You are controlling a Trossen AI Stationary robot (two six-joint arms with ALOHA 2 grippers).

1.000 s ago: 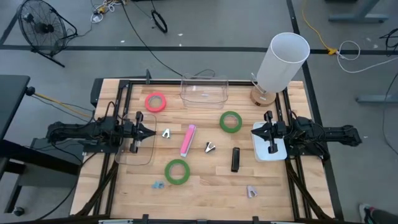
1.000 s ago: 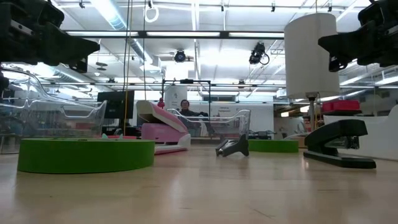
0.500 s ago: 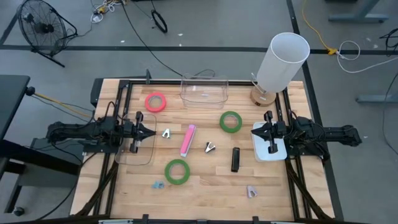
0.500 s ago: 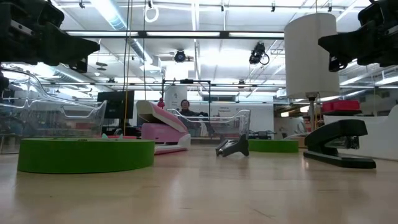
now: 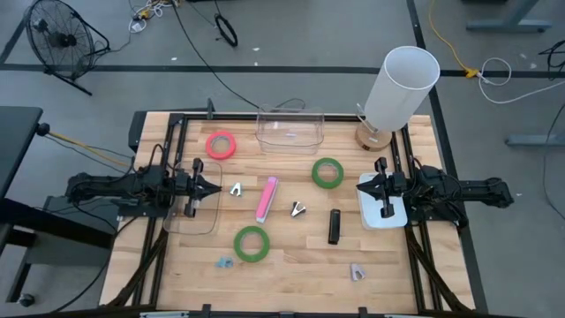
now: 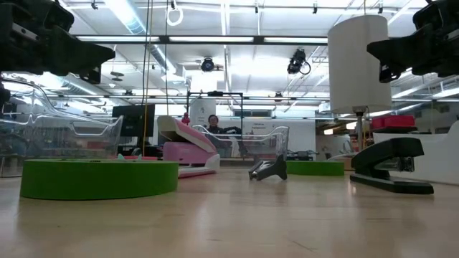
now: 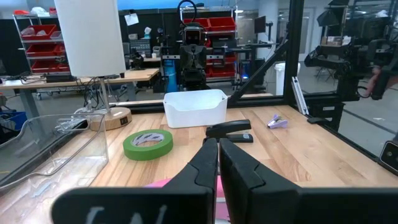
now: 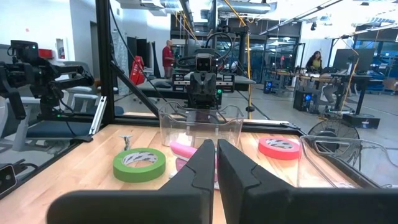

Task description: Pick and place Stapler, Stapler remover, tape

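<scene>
Nothing is held at this moment. The left end effector [image 5: 212, 187] is seen over a clear tray [image 5: 196, 212] at the left edge of the bench [image 5: 291, 265], its fingers pressed together; the right end effector [image 5: 364, 187] is held over a white bin [image 5: 381, 217] at the right edge, fingers likewise together. Between them the task items are spread out: a pink stapler [image 5: 267, 198] near the middle, a black stapler [image 5: 335, 225] to its right, a small metal staple remover [image 5: 298, 208] between the two, a second small remover-like item [image 5: 236, 189] just ahead of the left end effector, a pink-red tape roll [image 5: 221, 144] towards the back left, one green tape roll [image 5: 327, 172] towards the back right and another green tape roll [image 5: 252, 244] towards the front. A clear container [image 5: 290, 130] is set at the back edge, beside a white lamp [image 5: 399, 87]. Risks are judged as follows: the flat rolls may slide on the smooth wood when pinched at the rim, and the small remover may be nudged away by closing fingers. The surface is pale wooden planking inside a black frame; the room beyond is a workshop with grey floor, cables and a fan [image 5: 55, 37], and a person is seen far off in the low view.
</scene>
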